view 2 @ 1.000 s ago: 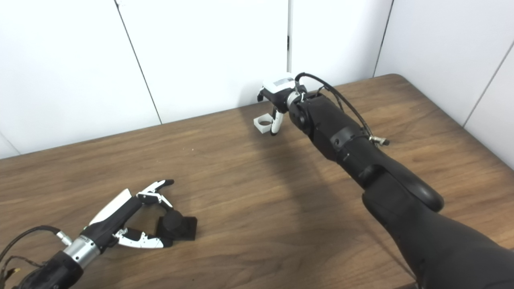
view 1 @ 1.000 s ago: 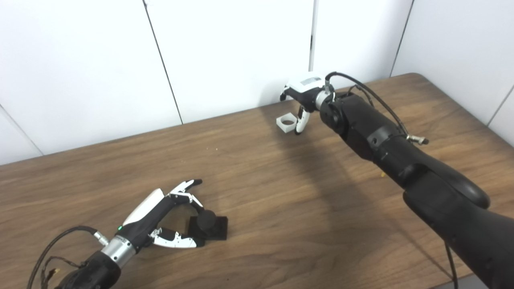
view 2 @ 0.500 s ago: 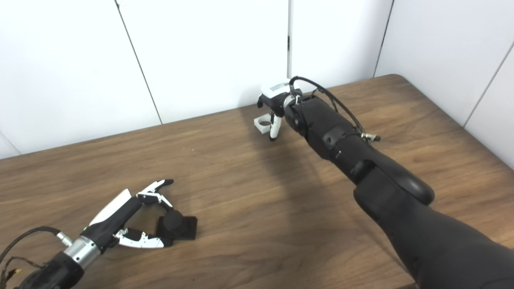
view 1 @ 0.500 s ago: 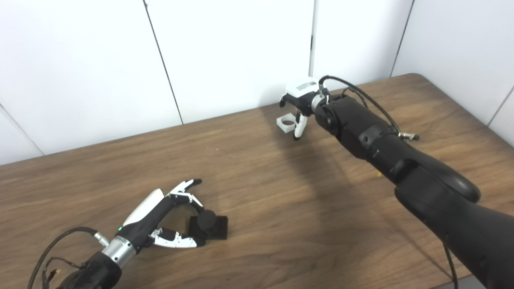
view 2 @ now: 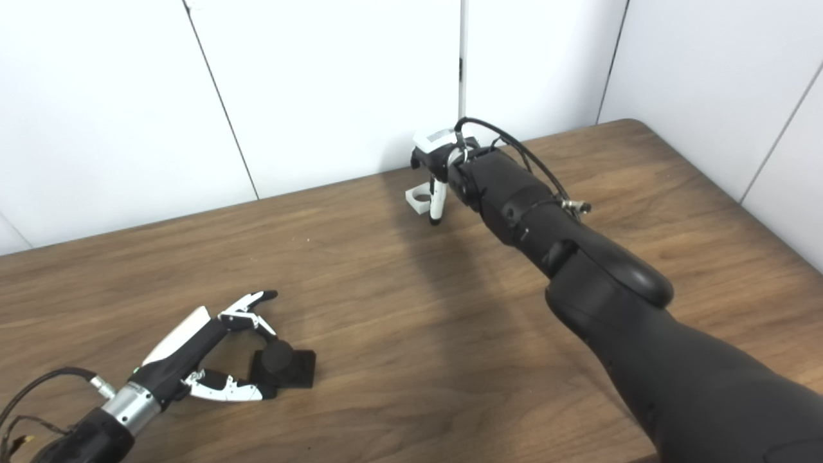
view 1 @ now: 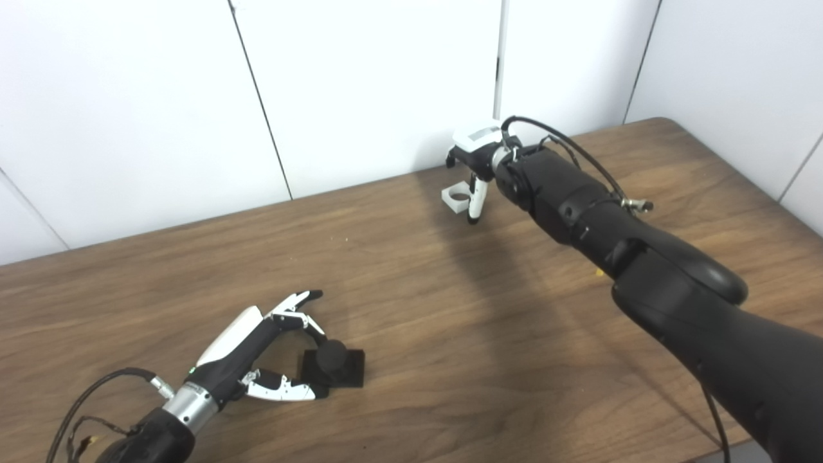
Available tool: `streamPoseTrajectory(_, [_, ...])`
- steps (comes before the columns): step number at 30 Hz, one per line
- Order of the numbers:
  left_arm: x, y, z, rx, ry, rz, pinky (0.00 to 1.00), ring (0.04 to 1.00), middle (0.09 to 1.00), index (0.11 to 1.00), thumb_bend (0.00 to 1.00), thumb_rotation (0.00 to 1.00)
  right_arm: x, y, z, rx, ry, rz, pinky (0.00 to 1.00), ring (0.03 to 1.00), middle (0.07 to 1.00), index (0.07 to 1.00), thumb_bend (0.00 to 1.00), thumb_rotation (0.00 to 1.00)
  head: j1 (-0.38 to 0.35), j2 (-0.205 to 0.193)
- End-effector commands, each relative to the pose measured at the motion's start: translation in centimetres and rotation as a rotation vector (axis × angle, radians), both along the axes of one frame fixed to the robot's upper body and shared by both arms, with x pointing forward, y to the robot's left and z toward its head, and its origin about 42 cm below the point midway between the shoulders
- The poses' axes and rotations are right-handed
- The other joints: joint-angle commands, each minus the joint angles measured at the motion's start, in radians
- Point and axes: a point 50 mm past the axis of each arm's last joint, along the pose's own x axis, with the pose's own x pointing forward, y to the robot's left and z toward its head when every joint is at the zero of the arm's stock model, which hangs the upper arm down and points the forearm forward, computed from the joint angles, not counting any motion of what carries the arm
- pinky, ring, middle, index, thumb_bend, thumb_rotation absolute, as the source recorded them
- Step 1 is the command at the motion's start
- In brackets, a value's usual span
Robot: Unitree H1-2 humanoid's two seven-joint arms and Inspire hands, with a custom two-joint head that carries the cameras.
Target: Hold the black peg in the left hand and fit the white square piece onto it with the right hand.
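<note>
The white square plastic piece (view 1: pixel 458 196) lies just at nine o'clock of the right hand (view 1: pixel 474 161), whose grasp I cannot tell. Left hand (view 1: pixel 270 350) brackets the black peg (view 1: pixel 333 365), fingers apart.

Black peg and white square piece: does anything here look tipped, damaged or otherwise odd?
Nothing stands out. The black peg stands upright on the table between the fingers of the left robot hand. The white square piece lies flat, hole up, near the far edge beside the right robot hand. No damage is visible.
</note>
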Motion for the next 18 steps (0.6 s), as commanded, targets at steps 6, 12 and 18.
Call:
streamPoseTrajectory(6, [-1.2, 0.7, -1.3, 0.039, 0.078, 0.01, 0.95, 1.0, 0.98, 0.491, 0.52, 0.06, 1.0, 0.0, 1.1, -0.072, -0.007, 0.005, 0.9, 0.93, 0.907, 0.724, 0.68, 0.3, 0.015, 0.009])
streamPoseTrajectory(12, [-1.4, 0.8, -1.1, 0.045, 0.079, 0.018, 0.96, 1.0, 0.982, 0.491, 0.52, 0.06, 1.0, -0.2, 0.1, -0.077, 0.022, 0.011, 0.88, 0.916, 0.891, 0.68, 0.66, 0.31, 0.024, 0.015])
streamPoseTrajectory(18, [-1.5, 1.0, -0.8, 0.047, 0.079, 0.029, 0.95, 1.0, 0.982, 0.491, 0.52, 0.06, 0.9, -0.2, -0.4, -0.047, 0.043, 0.012, 0.87, 0.891, 0.859, 0.614, 0.65, 0.32, 0.027, 0.019])
